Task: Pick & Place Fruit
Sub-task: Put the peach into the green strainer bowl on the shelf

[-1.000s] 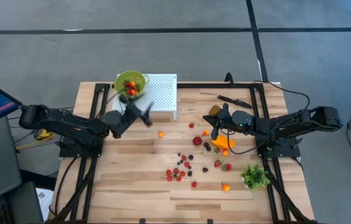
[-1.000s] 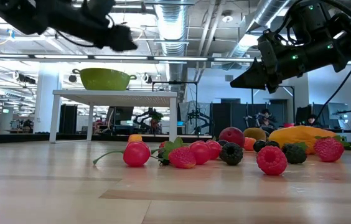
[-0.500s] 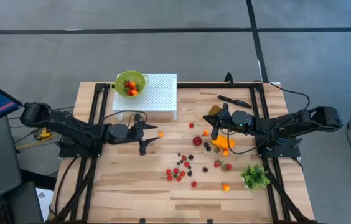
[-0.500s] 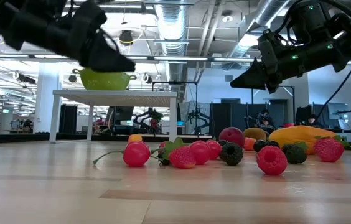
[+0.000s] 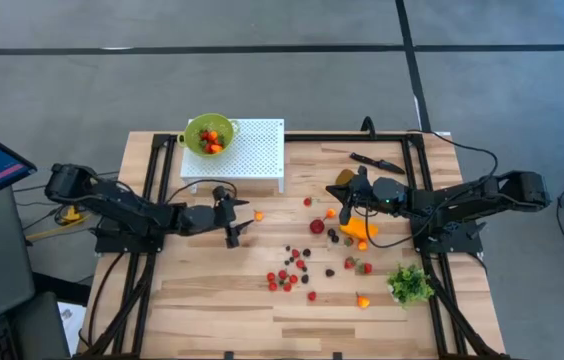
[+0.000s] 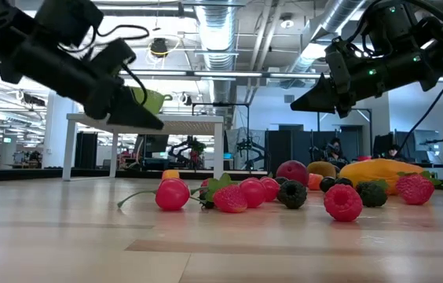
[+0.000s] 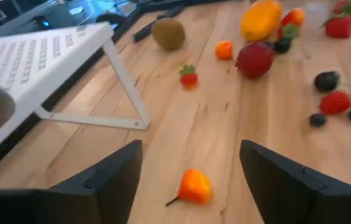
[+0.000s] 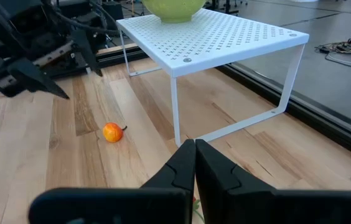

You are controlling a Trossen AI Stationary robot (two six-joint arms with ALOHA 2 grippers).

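My left gripper (image 5: 239,226) is open and low over the table in front of the white rack (image 5: 257,150). A small orange fruit (image 7: 194,185) lies on the wood just ahead of it, between the lines of its two fingers and untouched. My right gripper (image 5: 345,212) hangs shut above the fruit at the right, holding nothing. Under and beside it lie an elongated orange fruit (image 5: 359,229), a dark red fruit (image 5: 317,226) and a brown kiwi (image 5: 345,177). Several small red and dark berries (image 5: 287,275) are scattered at the table's middle.
A green bowl (image 5: 209,134) with some red and orange fruit stands on the rack's left corner. A black knife (image 5: 377,161) lies at the far right, and a green leafy bunch (image 5: 410,283) at the near right. Bare wood stretches along the near left.
My left gripper has come down from beside the green bowl and gone toward the table's near edge. It has tipped a little further down and now sits low behind the small orange fruit. My right gripper has kept still.
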